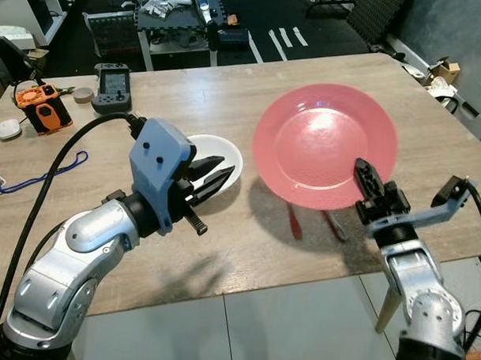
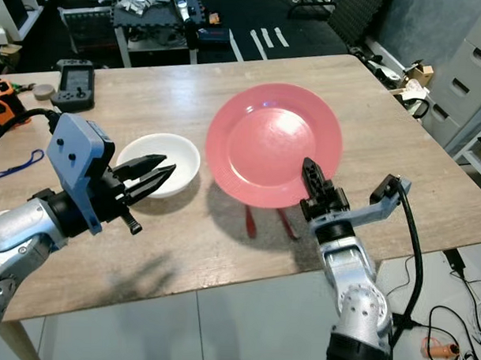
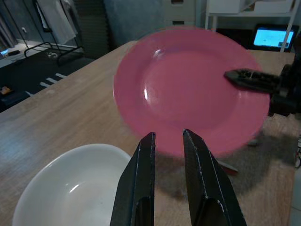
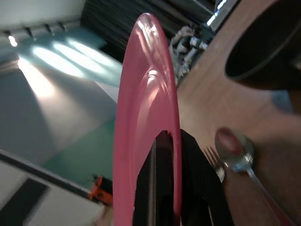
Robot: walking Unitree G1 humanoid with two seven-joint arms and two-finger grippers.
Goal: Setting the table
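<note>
The right claw (image 1: 365,178) grips the pink plate (image 1: 325,143) by its near rim, one finger over the upper face and one under it, as the right wrist view shows edge-on. The plate hangs lifted above the tabletop (image 1: 228,93), extending away from the claw and throwing a shadow below. Directly beneath it, just ahead of the claw, lie a spoon (image 4: 233,143) and a fork (image 4: 214,162) with red handles.

The plate looks stiff, thin and glossy, probably plastic and fairly light, yet wide. Held at one rim point it acts as a long lever, so it will likely tend to sag or twist in the pinch, and its smooth surface could slip. A firm bite well onto the flat rim band seems the sound hold, with the plate kept level.

The left claw (image 1: 211,179) hovers with its fingers slightly parted and nothing between them, on the near side of the white bowl (image 1: 235,156), which sits on the tabletop beside its fingers. The bowl looks rigid, perhaps ceramic and breakable; its rim is the natural place to take it.
</note>
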